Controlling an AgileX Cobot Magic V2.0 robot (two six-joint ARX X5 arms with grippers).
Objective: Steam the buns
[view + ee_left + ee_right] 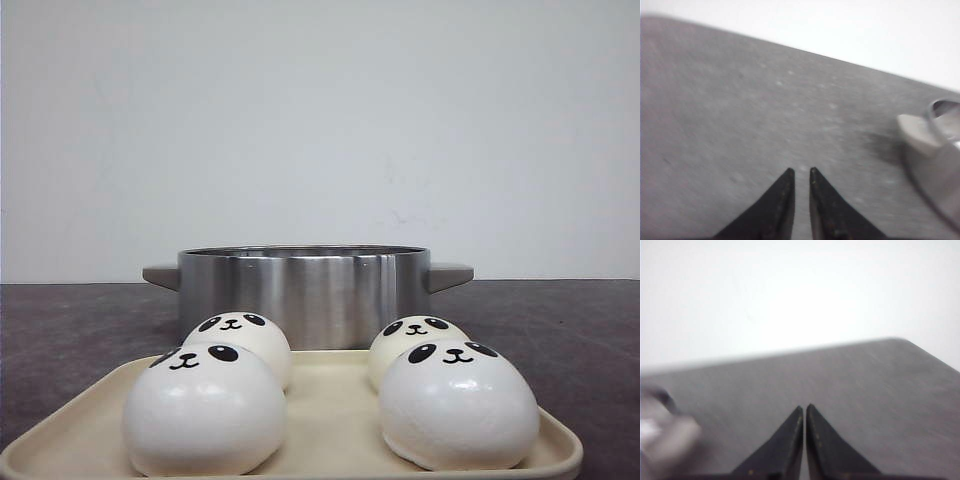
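In the front view we see four buns on a tray (pixel 330 420), which lies on the dark table (pixel 70 330) nearest the camera. They stand two by two, panda faces toward us. The front left bun (pixel 203 408) and the front right bun (pixel 457 405) sit near the tray's front edge. The back left bun (pixel 240 340) shows just behind the front left one, partly hidden by it, and the back right bun (pixel 412 342) shows just behind the front right one in the same way. A bare strip of tray runs between the left pair and the right pair. Behind the tray stands a steel pot (pixel 305 293) with a handle on each side. We cannot see inside it, and neither arm shows here.

In the left wrist view we see the left gripper (pixel 801 172) above bare table, its black fingers (pixel 782 200) drawn in to a narrow gap with nothing between them. Off to one side the pot's rim and one handle (pixel 917 131) come into the picture.

The right wrist view is blurred. The right gripper (pixel 804 408) has its fingers (pixel 785 440) almost touching, and it holds nothing. A blurred grey shape (pixel 665 437) at the edge may be the pot's other handle, but we cannot tell.
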